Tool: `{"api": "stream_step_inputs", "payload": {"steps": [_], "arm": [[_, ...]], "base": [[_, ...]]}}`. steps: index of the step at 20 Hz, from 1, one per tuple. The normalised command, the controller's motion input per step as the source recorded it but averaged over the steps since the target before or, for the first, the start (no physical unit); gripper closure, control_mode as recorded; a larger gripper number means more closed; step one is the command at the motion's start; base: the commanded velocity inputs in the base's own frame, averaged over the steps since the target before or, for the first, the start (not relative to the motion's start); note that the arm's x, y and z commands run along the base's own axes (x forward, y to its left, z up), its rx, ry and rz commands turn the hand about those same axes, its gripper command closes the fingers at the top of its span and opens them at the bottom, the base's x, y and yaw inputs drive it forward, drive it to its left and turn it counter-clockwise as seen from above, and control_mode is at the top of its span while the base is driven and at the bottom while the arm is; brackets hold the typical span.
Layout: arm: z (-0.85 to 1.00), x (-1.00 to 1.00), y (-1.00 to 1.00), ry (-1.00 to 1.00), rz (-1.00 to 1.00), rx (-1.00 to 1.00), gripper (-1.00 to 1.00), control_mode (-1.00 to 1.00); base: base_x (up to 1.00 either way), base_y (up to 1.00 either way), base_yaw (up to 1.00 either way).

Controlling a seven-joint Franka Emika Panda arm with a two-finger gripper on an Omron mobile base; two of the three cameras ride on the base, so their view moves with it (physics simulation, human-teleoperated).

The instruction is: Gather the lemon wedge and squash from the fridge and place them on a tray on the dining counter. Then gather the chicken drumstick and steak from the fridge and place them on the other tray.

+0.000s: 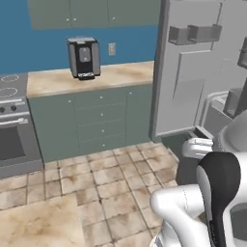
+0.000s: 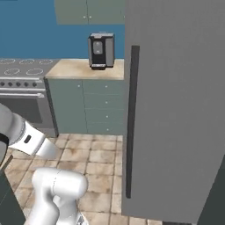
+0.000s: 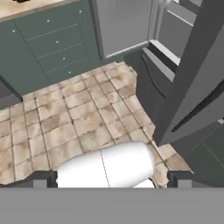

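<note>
**Fridge doors open, arm low beside them**

The fridge (image 1: 193, 72) stands on the right with doors swung open, its contents hidden from here; left of it a counter (image 1: 87, 79) carries a coffee machine (image 1: 83, 57); the gripper (image 3: 111, 179) hangs over floor tiles, fingertips spread wide, holding nothing.
</note>
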Motion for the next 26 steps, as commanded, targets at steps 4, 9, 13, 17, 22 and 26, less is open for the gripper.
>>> {"api": "stream_step_inputs", "payload": {"steps": [4, 9, 13, 17, 22, 26], "arm": [[0.00, 0.00, 0.00, 0.00, 0.00, 0.00, -1.00, 1.00], [0.00, 0.00, 0.00, 0.00, 0.00, 0.00, -1.00, 1.00], [0.00, 0.00, 0.00, 0.00, 0.00, 0.00, -1.00, 1.00], [0.00, 0.00, 0.00, 0.00, 0.00, 0.00, -1.00, 1.00], [0.00, 0.00, 0.00, 0.00, 0.00, 0.00, -1.00, 1.00], [0.00, 0.00, 0.00, 0.00, 0.00, 0.00, -1.00, 1.00]], "base": [[0.73, 0.32, -0.25], [0.45, 0.25, -0.45], [0.62, 0.33, -0.47], [0.72, 0.36, -0.44], [0.54, 0.17, -0.46], [0.37, 0.02, -0.48]]}}
